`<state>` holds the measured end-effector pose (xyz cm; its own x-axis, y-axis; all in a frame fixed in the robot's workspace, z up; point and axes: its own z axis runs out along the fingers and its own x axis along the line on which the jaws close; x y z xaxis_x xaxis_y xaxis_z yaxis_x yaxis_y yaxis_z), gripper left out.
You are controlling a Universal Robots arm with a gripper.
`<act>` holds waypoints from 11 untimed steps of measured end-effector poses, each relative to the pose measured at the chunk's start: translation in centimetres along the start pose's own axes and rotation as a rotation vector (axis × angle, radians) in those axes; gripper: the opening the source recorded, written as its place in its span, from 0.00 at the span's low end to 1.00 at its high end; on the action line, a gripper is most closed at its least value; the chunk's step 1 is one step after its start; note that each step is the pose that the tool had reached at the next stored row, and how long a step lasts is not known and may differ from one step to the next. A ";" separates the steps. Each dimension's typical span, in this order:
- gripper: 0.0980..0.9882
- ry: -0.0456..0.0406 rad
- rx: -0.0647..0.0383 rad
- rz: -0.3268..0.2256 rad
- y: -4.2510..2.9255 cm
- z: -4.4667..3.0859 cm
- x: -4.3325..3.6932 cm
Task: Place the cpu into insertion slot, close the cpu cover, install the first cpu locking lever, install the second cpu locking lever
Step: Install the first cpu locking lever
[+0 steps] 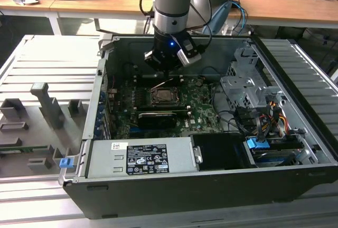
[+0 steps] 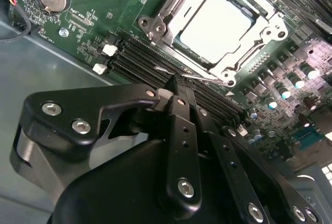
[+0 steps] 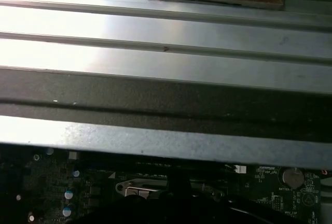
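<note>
One cpu (image 2: pixel 220 24) lies in the insertion slot (image 2: pixel 155 27), cpu cover (image 2: pixel 262 32) closed.

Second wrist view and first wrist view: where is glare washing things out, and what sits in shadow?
In the second wrist view, the cpu face is blown out nearly white under its cover frame, while the gripper in the foreground reads dark. In the first wrist view, strong glare whitens the ribbed metal panel, and the motherboard below lies in deep shadow.
</note>
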<state>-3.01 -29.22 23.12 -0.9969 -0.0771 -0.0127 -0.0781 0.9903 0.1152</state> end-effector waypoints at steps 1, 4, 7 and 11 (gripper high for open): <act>0.01 0.0000 0.000 0.000 -0.01 0.04 0.00; 0.01 0.0001 0.000 0.000 -0.02 0.12 -0.01; 0.01 0.0001 0.000 0.000 -0.02 0.14 -0.01; 0.01 0.0000 0.000 0.000 -0.03 0.24 -0.02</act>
<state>-2.99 -29.22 22.87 -0.9969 -0.0773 -0.0127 -0.0782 0.9903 0.1152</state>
